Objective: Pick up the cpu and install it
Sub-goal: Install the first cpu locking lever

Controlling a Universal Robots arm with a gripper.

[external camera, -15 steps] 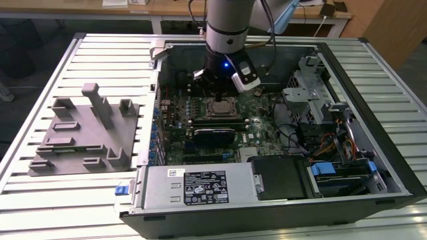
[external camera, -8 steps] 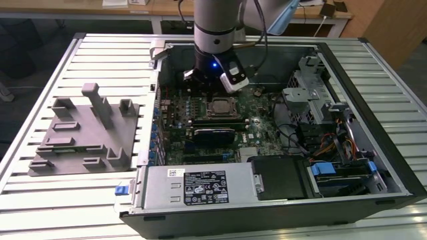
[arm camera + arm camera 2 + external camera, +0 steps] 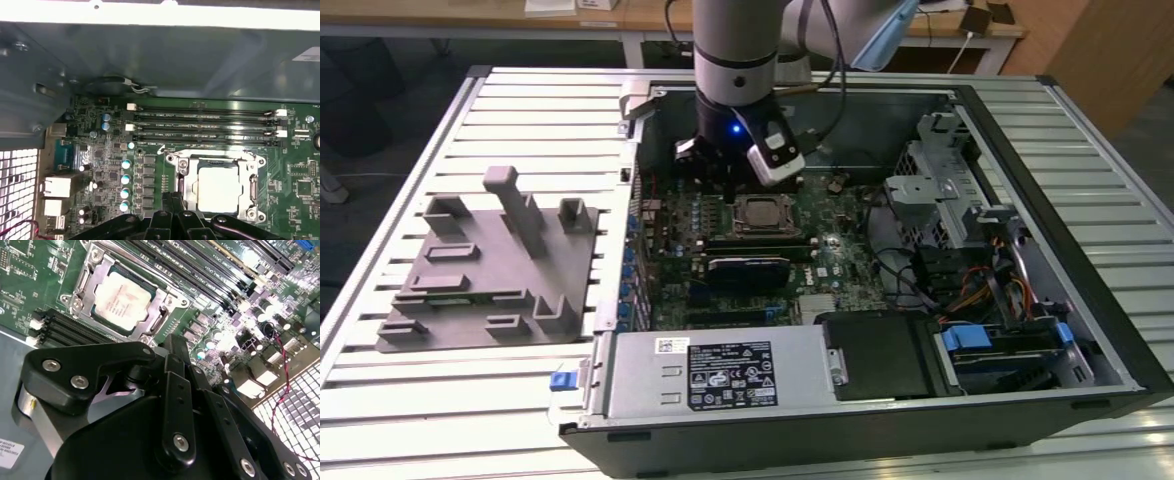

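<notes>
Open computer case on the slatted surface, motherboard inside. Hand pressed together, empty, just above the board beside the socket frame. Cpu seated flat within that frame. Probably light, stiff, slick-topped, delicate underneath; best taken by opposite edges.

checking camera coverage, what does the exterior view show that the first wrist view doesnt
Exterior view: the grey tray beside the computer case, the power supply, the drive cage and the robot arm reaching in. First wrist view: the memory slots with white latches, a row of capacitors and the rear ports. Both: the cpu lying in its socket, the gripper near it with jaws shut, holding nothing.
</notes>
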